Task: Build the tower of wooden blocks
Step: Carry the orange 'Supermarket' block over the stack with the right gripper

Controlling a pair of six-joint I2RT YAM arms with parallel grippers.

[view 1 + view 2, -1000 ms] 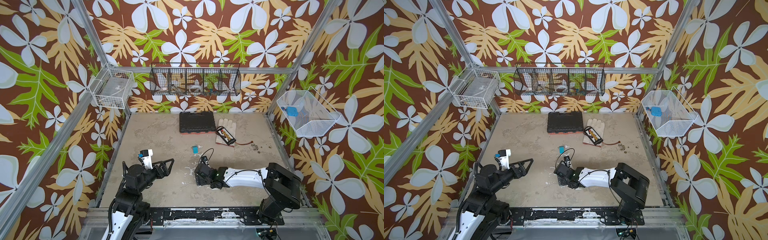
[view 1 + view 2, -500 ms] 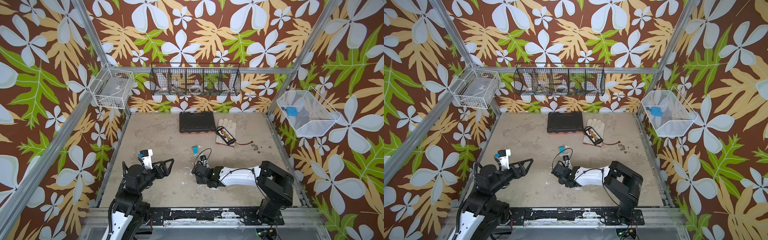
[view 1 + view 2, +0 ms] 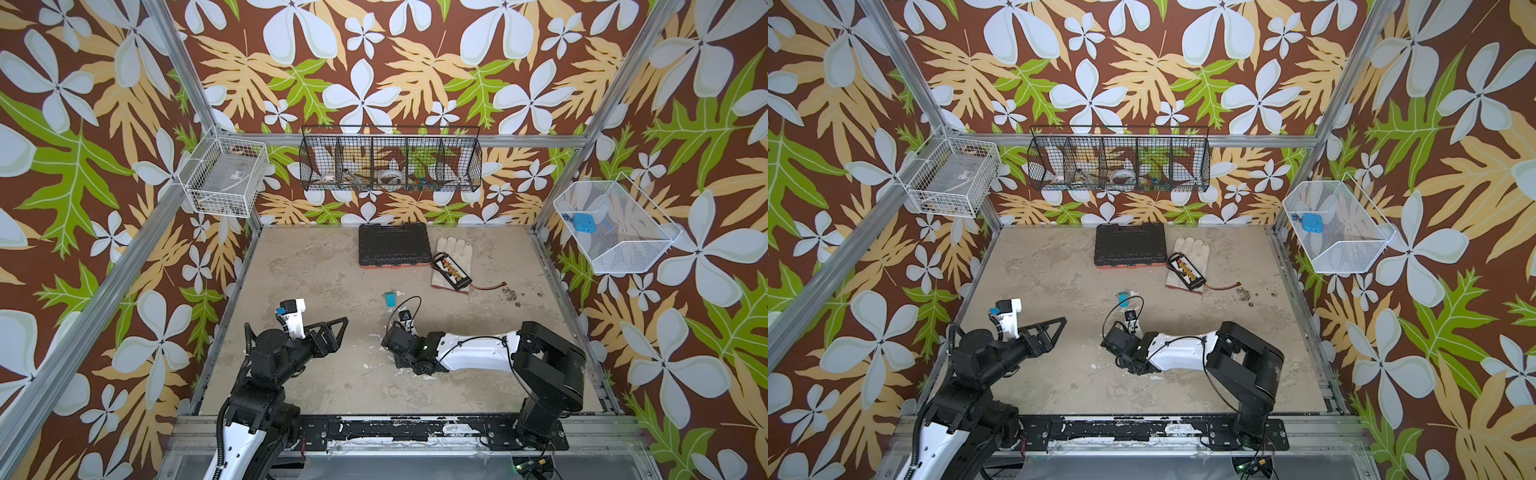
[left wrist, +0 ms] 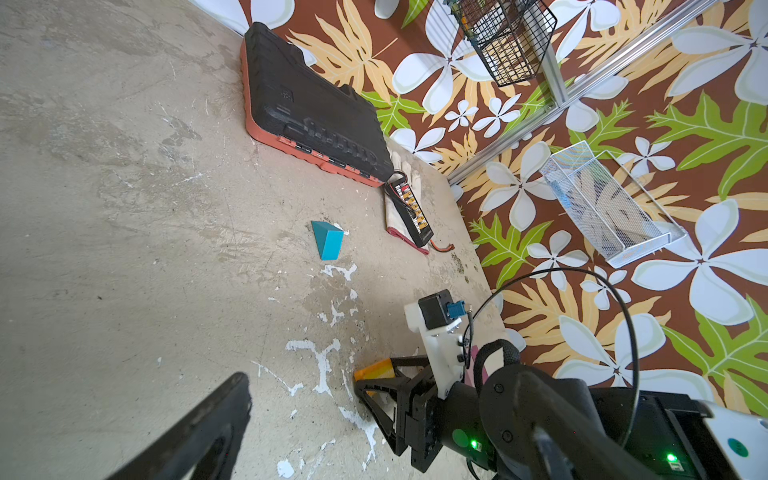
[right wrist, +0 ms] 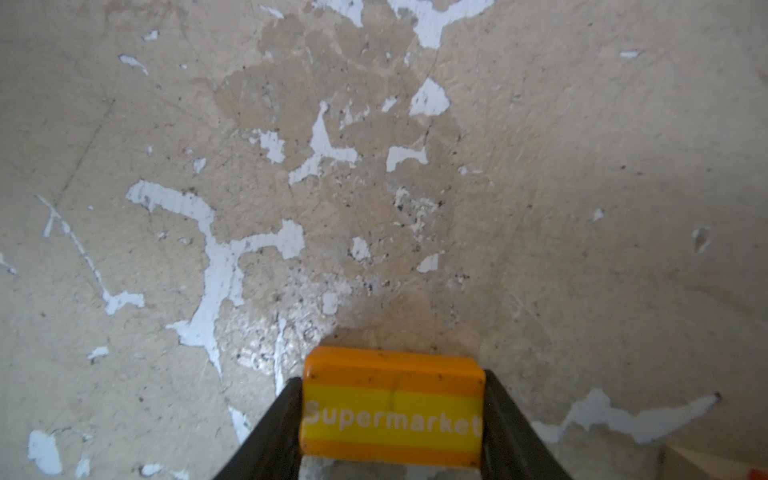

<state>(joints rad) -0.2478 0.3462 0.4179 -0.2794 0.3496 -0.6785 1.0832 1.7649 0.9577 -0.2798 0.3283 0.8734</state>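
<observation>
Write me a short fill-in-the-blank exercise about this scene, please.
1. The orange block in the right gripper reads ____.
2. The battery pack lies on a ____.
3. The jaws of the left gripper stand ____.

Missing words: Supermarket; glove; open.

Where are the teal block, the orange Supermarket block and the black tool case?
teal block (image 4: 328, 241): left wrist view, on its upper face.
orange Supermarket block (image 5: 392, 411): right wrist view, on its yellow stripe.
black tool case (image 3: 394, 243): a top view, middle of its lid.
</observation>
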